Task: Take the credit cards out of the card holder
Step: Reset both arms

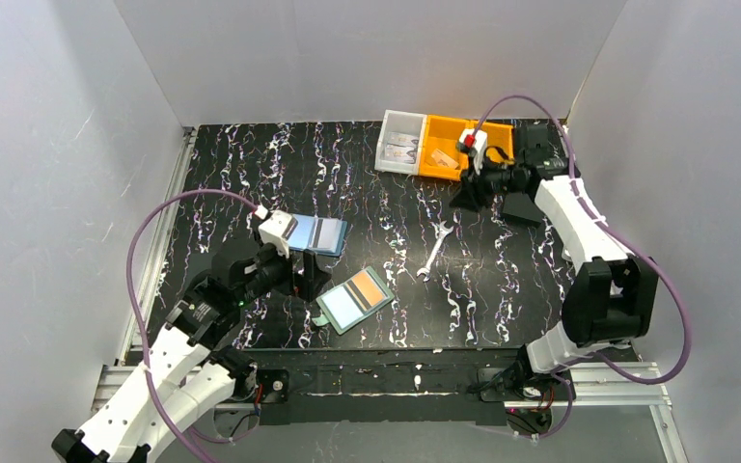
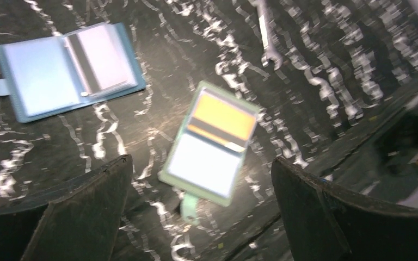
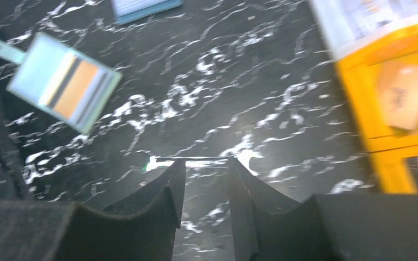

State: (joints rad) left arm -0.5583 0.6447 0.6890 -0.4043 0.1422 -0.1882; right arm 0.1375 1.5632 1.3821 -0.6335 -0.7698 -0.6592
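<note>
Step one, I'd say: card holder (image 1: pixel 354 300) lies open on the table (image 1: pixel 251 164), cards (image 2: pixel 223 117) still slotted, left gripper (image 2: pixel 200 162) gaping wide beside it, right gripper (image 3: pixel 206 162) slightly parted, empty, far off, so next: pinch a card edge.

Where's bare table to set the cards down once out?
Free: far-left stretch beyond the blue wallet; near-right patch between wrench and right arm. Crowded: left tool, blue wallet and card holder bunched together; orange bin and right tool far right.

Green card holder (image 2: pixel 189 206) open flat, credit cards (image 2: pixel 222 116) inside.
</note>
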